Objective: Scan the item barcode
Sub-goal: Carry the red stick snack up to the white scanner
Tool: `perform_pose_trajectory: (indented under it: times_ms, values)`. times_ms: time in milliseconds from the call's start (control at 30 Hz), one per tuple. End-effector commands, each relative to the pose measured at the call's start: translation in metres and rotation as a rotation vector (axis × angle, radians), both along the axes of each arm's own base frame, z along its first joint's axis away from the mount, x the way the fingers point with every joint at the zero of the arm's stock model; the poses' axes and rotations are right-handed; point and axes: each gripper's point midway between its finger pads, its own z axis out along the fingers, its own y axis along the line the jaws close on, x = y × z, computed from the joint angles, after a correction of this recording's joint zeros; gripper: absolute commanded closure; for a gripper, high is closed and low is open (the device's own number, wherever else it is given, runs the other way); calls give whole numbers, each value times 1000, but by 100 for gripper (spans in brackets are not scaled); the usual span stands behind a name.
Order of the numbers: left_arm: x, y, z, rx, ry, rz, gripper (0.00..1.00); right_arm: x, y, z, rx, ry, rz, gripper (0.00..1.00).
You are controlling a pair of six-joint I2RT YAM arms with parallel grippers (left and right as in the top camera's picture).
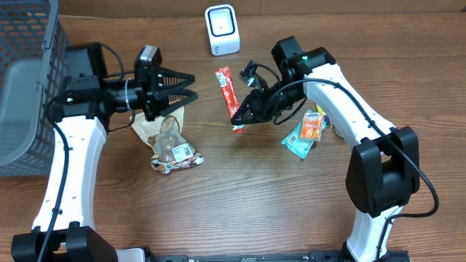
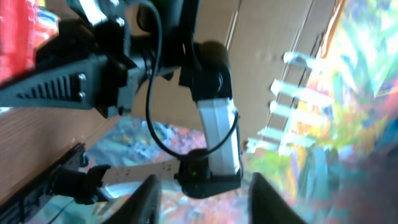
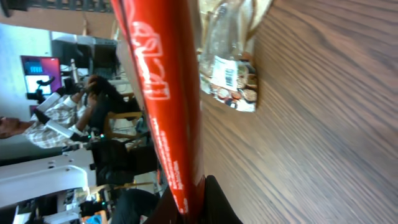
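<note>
Right pincer is clamped hard on the near end of the red stick, so nearly the whole length pokes out free toward the scanner. That's a sensible grip: hold one tip and the fingers don't cover the print. The stick sits straight in front of the scanner, just short of its window. It looks lifted off the tabletop, though I can't swear to that.

From the right wrist view the stick shows white lettering but no barcode, so the code may be round the other side. I'd say a roll of the wrist is what the scan wants.

Left pincer hangs in front of the scanner and off to its left, with the fingers spread partway and nothing between them. It's just behind the clear bag, which lies flat with its barcode label face up.

A teal packet lies in front of the scanner, to its right, beside the right arm. The basket is far left of the scanner, probably where scanned goods go
</note>
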Motion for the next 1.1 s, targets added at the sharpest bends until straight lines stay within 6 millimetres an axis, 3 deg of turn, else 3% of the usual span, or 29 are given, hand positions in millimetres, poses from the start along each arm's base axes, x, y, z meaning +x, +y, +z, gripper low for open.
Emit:
perform_pose_trajectory:
  times_ms: [0,33,67,567,767,933,1000,1067]
  values:
    - [-12,-10,11,-25,-20,-56,52,6,-9,0,-32,-26,-20,96]
    - [-13,-12,11,-25,-20,-62,85,7,-10,0,-32,-26,-24,96]
    - [-13,-13,11,-25,-20,-65,96,8,-11,0,-32,-26,-27,96]
    - [-26,-37,11,-27,28,-143,96,11,-17,-4,-60,-37,-38,96]
    - [-15,-37,5,25,-64,-93,96,16,-20,-9,-90,-67,-43,96]
    - [34,-18,-40,333,-210,165,96,28,-28,-20,-172,-113,-71,96]
    - [54,4,-67,530,-236,288,96,34,-30,-24,-211,-127,-94,96]
    - [71,41,-100,801,-217,427,96,38,-32,-27,-231,-152,-101,96]
